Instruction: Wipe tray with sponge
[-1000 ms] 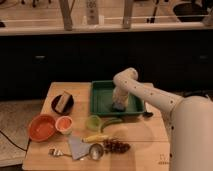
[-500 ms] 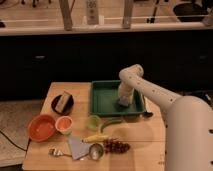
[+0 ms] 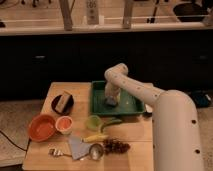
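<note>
By the table's back edge the gripper (image 3: pixel 111 99), grip impossible to tell, has slid the sponge (image 3: pixel 110 103) left across the tray (image 3: pixel 131 108), so wiping seems underway.

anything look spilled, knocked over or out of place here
Nothing stands out. The tray lies flat on the table, the end effector is down inside it, the orange bowl sits upright, no spill visible.

gripper (image 3: pixel 111 99) in tray (image 3: pixel 131 105) | sponge (image 3: pixel 110 102) beneath it indistinct | robot body (image 3: pixel 177 131) cut off bottom-right
</note>
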